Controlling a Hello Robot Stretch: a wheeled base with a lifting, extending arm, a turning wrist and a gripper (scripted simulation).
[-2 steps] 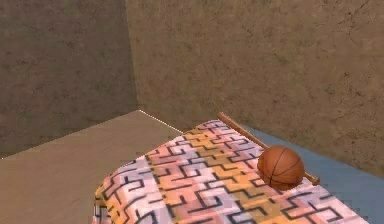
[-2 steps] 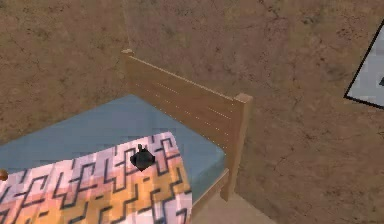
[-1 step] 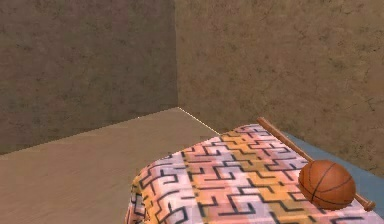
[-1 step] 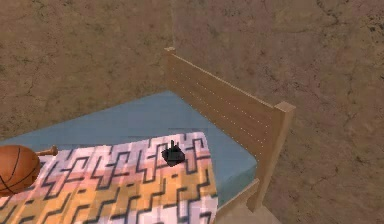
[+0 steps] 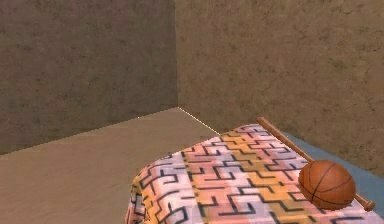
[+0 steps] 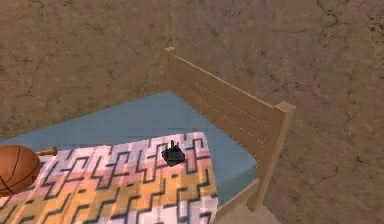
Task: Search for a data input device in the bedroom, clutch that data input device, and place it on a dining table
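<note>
Bed (image 6: pixel 232 152), patterned quilt (image 6: pixel 120 185): small dark object (image 6: pixel 173 155) on the bed's quilt (basketball (image 5: pixel 327 184) also on the bed). Claw state: cannot tell.

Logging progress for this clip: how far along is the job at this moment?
Done, it seems: reaching the bedroom, since a bed with a wooden headboard lies alongside. In hand: the search. A small dark object rests on the patterned blanket; it may be the input device, but is too small to tell. Left: grasping it and taking it to a dining table.
</note>
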